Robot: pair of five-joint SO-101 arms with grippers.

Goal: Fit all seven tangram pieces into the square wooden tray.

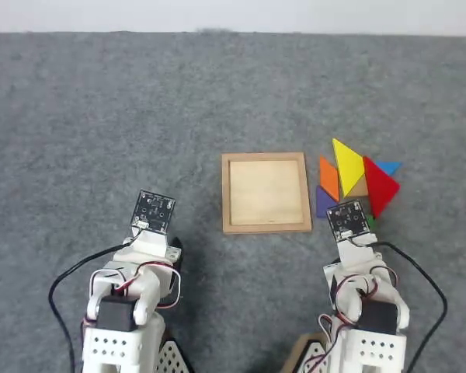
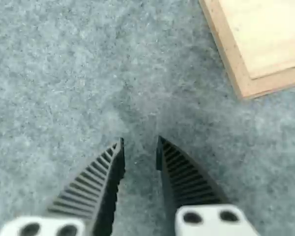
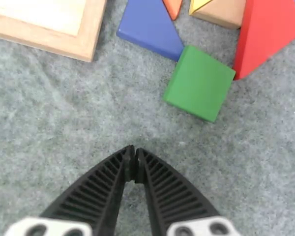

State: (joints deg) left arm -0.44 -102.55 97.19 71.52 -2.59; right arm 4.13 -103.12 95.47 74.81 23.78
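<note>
Hanging just short of green square (image 3: 199, 83), right gripper (image 3: 135, 150) closed tight on nothing, probably staged for a first pick. Pieces (image 1: 379, 186) heaped touching one another just beside tray (image 1: 266, 226) on right arm's side, none inside. Heap's long axis running away from arms, yellow triangle (image 1: 348, 165) tip pointing far. Tray square, no long axis, edges square to arms. Left gripper (image 2: 140, 142) part open, empty, over carpet (image 2: 64, 73), clear of tray.
</note>
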